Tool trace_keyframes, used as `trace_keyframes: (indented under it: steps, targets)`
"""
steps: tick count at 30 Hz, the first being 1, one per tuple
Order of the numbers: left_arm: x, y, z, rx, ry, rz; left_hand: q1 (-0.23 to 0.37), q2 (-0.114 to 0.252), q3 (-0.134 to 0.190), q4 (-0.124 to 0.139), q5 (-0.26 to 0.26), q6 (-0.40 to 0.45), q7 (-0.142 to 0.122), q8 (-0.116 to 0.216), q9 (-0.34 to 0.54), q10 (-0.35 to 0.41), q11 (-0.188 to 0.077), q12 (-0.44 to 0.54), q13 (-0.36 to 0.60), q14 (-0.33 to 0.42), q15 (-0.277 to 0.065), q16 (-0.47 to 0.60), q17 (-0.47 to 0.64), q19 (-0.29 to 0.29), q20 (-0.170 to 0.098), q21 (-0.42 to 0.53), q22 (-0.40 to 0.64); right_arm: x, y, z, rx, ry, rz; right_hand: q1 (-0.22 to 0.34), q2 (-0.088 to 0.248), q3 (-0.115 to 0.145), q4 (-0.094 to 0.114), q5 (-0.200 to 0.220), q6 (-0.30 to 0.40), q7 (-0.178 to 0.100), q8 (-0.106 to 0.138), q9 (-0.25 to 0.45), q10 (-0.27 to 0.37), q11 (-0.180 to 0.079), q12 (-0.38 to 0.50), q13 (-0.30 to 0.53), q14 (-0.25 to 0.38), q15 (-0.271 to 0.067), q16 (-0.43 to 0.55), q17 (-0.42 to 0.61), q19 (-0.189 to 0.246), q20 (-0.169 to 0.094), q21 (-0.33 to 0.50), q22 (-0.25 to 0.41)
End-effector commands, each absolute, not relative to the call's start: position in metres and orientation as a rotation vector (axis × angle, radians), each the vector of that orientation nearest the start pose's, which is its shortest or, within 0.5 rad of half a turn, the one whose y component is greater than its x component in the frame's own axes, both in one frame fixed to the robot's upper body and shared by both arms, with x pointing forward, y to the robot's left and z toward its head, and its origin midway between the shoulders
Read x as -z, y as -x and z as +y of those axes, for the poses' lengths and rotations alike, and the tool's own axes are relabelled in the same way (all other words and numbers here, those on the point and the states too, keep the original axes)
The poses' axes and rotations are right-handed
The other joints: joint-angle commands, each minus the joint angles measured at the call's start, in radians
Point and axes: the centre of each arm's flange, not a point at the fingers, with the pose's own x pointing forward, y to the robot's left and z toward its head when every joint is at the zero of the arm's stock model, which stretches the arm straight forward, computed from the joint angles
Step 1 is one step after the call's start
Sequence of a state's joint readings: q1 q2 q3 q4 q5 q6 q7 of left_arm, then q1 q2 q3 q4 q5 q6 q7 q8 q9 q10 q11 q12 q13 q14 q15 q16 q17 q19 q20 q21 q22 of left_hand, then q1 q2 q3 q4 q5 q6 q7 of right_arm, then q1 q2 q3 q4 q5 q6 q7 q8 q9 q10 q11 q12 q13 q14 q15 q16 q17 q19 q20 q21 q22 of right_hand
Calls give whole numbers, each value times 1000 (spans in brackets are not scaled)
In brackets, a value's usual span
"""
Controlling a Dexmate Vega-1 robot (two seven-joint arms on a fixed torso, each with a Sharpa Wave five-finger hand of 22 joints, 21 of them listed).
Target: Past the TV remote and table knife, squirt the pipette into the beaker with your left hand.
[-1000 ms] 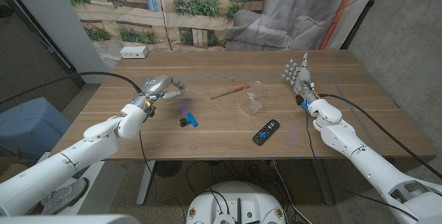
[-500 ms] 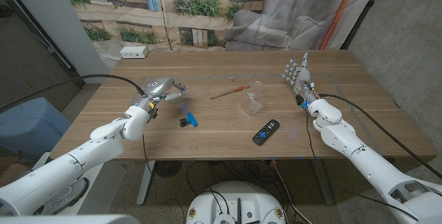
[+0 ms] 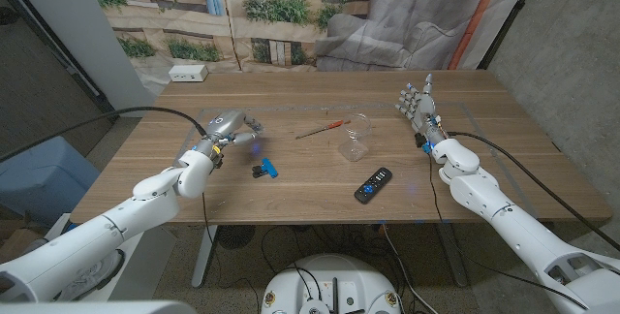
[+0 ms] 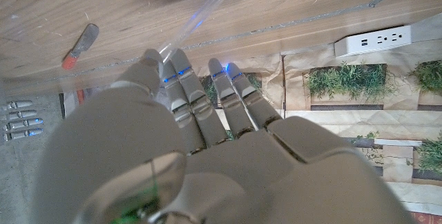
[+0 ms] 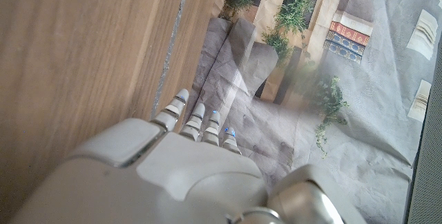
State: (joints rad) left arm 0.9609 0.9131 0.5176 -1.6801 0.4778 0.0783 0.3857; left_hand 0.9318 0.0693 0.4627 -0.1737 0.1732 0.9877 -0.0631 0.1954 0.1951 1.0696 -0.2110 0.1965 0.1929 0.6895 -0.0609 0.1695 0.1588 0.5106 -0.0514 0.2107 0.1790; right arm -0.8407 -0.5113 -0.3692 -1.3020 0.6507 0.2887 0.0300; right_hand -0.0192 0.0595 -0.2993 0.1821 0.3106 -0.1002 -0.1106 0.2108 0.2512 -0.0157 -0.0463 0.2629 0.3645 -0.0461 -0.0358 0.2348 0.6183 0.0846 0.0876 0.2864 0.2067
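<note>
I have the pipette (image 4: 207,8) pinched in the left robot hand (image 3: 229,125), raised over the left of the worktop (image 3: 291,193). The squirt is not yet done: the beaker (image 3: 356,137) stands well to the right, beyond the clip (image 3: 264,169), with the remote (image 3: 373,185) nearer. Right robot hand (image 3: 418,106) idle, fingers spread, holding nothing.

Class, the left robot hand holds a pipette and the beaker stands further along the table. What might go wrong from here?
1. The beaker is clear and looks light, so the pipette or the left robot hand might tip it on arrival.
2. The red-handled tool lies between them, and a low path could sweep it.
3. The pipette seems held only at the fingertips, so it may slip or squirt early.
</note>
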Motion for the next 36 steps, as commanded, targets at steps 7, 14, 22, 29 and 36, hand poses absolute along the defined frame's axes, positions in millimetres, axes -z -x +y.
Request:
trace_keyframes:
  steps: [7,14,22,29,36]
  targets:
    - [35,-594,303,-208,-1379,-678,-12,-20,-9,1,1,-36,-2,-8,3,-33,-4,-2,1,-8,-136,-2,2,-16,-41,2,5,27,-652,-291,-206,-41,-593,0,58,-7,1,5,3,-9,7,3,-3,-3,3,0,-10,-79,3,5,3,1,4,6]
    - [32,-594,303,-207,-1392,-675,-28,-37,-24,5,1,-70,-14,-13,3,-66,-2,-7,3,-29,-126,-3,1,-37,-29,-4,5,27,-653,-291,-206,-41,-593,0,58,-7,0,5,3,-11,7,3,-4,-4,3,0,-10,-79,3,5,3,0,4,6]
    - [29,-592,304,-197,-1399,-668,-79,-75,-69,16,-2,-135,-21,-16,0,-146,-3,-14,3,-62,-116,0,4,-57,-13,-8,3,27,-653,-291,-206,-41,-593,0,58,-7,0,5,2,-9,7,3,-4,-5,2,0,-11,-78,3,5,3,0,4,5]
    - [22,-593,305,-139,-1415,-665,-121,-96,-105,20,-2,-244,-24,-19,-7,-290,-2,-24,-1,-130,-88,0,6,-106,7,-19,0,27,-652,-291,-206,-42,-593,0,58,-7,0,5,4,-10,7,3,-3,-2,2,0,-11,-79,3,5,3,0,4,5]
    - [9,-599,308,-48,-1489,-650,-142,-97,-122,21,-1,-325,-16,-20,-11,-395,13,-25,-5,-205,-65,-3,7,-162,22,-28,-4,27,-652,-291,-206,-42,-593,0,58,-7,0,5,3,-9,7,3,-3,-5,3,0,-11,-79,2,5,3,1,4,5]
